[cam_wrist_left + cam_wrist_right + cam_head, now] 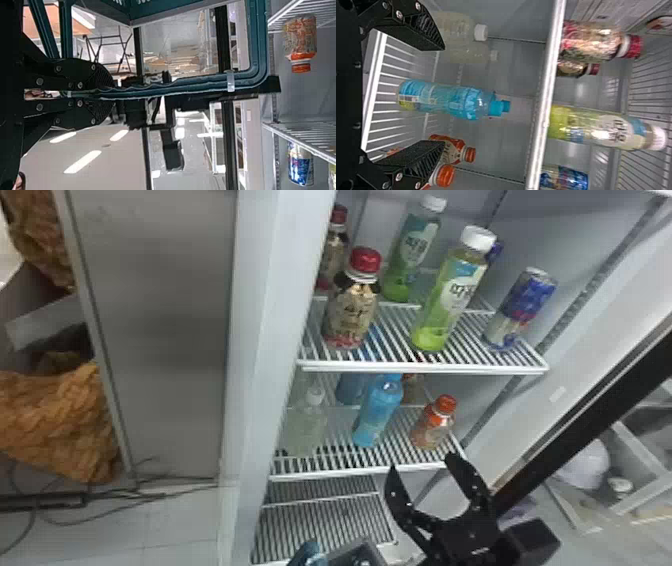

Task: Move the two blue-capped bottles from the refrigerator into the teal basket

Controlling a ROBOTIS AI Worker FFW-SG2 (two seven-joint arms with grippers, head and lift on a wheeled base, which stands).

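A: R gripper [421, 465]? Status pls.
B: Jaws wide open, 0 items held. The 2 black fingers stand well apart, tips near the front edge of the fridge's middle shelf [350, 473].
A: And R arm's pose?
B: Head view: comes in from the bottom edge, approx. R of centre, jaws up & fwd at the shelf. In R wrist view the gap lines up w/ the nearer bottle.
A: L gripper [105, 94]?
B: Jaws closed on the rim of the teal plastic basket [178, 89], 1 finger on each side. L wrist view has the rim running out twd the fridge shelves.
A: Task btls?
B: Both in the fridge, upright, middle shelf. #1 = clear blue bottle w/ blue cap, in front [377, 410]; #2 = similar blue bottle, behind it [350, 389].
A: Neighbours, same shelf?
B: Pale clear bottle w/ white cap [305, 425] to the L, small orange-capped bottle [434, 425] to the R.
A: Shelf above?
B: Brown-and-red bottle w/ red cap [350, 310], green bottle w/ white cap [450, 297], blue-and-silver can [522, 307], L to R along the front.
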